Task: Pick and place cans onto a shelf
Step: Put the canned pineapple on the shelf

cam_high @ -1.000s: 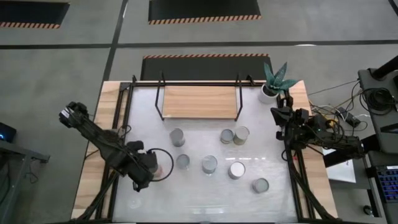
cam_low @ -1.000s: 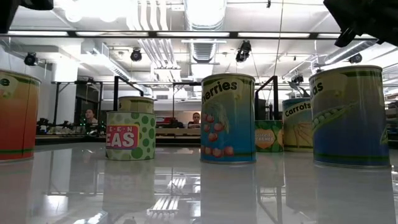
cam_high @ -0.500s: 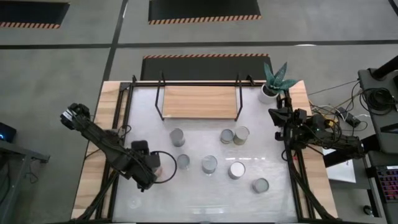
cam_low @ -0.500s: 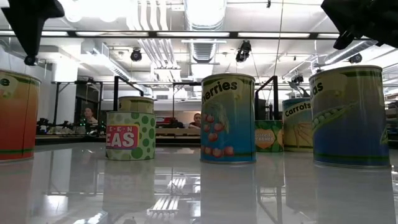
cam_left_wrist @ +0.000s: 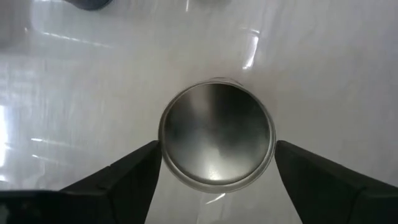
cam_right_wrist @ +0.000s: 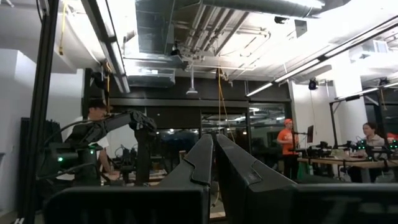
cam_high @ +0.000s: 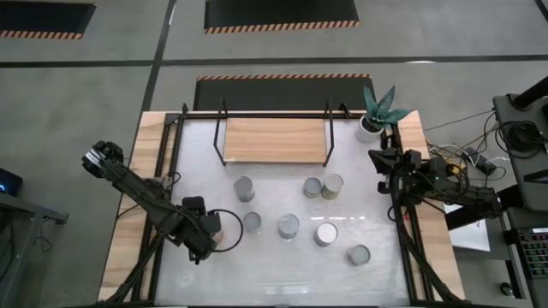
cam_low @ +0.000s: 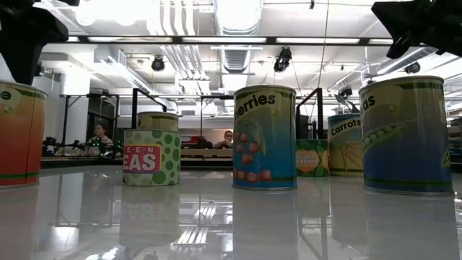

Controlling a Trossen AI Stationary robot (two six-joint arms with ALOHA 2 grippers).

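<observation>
My left gripper [cam_high: 218,229] is open at the table's near left, pointing down over a can with an orange label [cam_low: 18,133]. In the left wrist view its two fingers [cam_left_wrist: 134,177] stand on either side of the can's silvery lid [cam_left_wrist: 216,134], apart from it. This can is partly hidden under the gripper in the high view. Several other cans stand upright on their bases mid-table, the nearest to the gripper being a can [cam_high: 251,222] just to its right. The wooden shelf [cam_high: 274,139] stands at the far side with nothing on it. My right gripper [cam_high: 381,158] is shut and raised at the table's right edge.
A white plant pot [cam_high: 370,127] stands at the far right corner, beside the shelf. In the low view a green-dotted can [cam_low: 151,155], a blue can [cam_low: 264,137] and a blue-green can [cam_low: 408,133] stand in a row. People show in the room behind.
My left gripper has gone down over the orange-labelled can and a little toward the table's right edge. In the low view it has come lower, toward the can's top.
</observation>
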